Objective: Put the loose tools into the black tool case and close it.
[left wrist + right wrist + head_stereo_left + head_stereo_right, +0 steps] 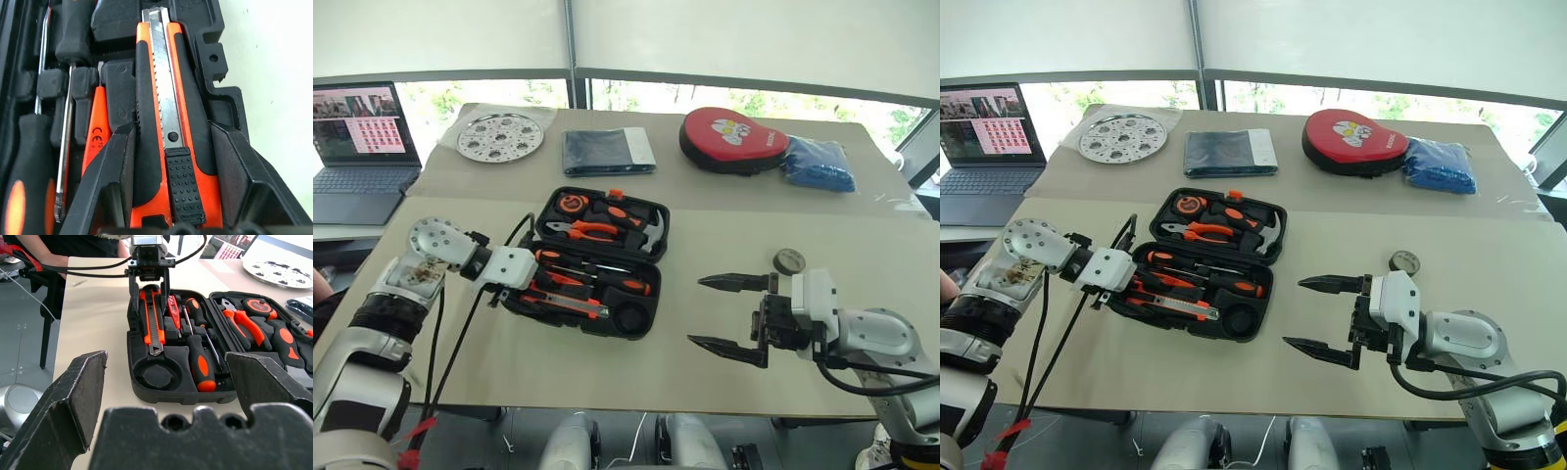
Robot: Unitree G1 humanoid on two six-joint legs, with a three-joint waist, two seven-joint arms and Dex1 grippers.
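**Two grippers, one open case, one tape roll left outside**

Two black fingers of the left gripper (148, 284) straddle the rear end of the orange-and-black utility knife (152, 318), one along each side of its handle. Whether they press the handle or merely flank it cannot be told from the left wrist view, and the finger bases are cut off there. The knife lies in its recess along the near edge of the black tool case (647, 323).

One slim all-orange screwdriver (172, 307) sits just beside the knife, and two black-and-orange-handled screwdrivers (199, 360) lie next to it; in the left wrist view their tips and handles run out of frame. One round recess (156, 376) at the end of the knife stands unfilled. The case's far half holds one pair of orange-handled pliers (584, 230), one hammer (651, 233) and one round tape measure (571, 204), partly overlapping and hard to separate.

One right gripper (720, 313) hovers over bare table (509, 362) to the right of the case, its fingers spread wide around nothing. One small dark tape roll (789, 260) lies on the table just behind it, well apart from the case.

Farther back lie one perforated metal disc (499, 136), one flat dark folded cloth (607, 152), one red oval zip pouch (732, 140) and one blue bundle (819, 163) touching it. One laptop (357, 147) sits at the left, cut off by the frame.
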